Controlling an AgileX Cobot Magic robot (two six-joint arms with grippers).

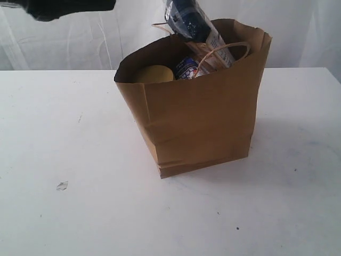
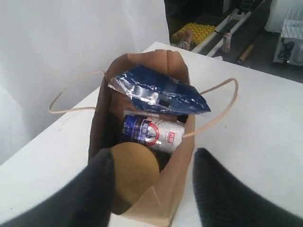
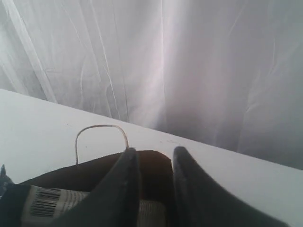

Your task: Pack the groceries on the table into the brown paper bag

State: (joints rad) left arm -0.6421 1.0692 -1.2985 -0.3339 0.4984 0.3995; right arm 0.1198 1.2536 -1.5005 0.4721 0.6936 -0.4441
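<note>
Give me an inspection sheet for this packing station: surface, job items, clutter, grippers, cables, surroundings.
surface: white table, a few dark specks.
job's things: brown paper bag upright; spaghetti packet sticks out of its mouth; blue-white carton and yellow lid inside; no groceries seen outside the bag.
clutter: one small pale scrap on the table, apart from the bag; what it is cannot be told.
grippers: left gripper open and empty high to the side of the bag; right gripper narrowly open over the bag rim, nothing between its jaws.
cables: nothing seen.
surroundings: white curtain behind the table.
</note>
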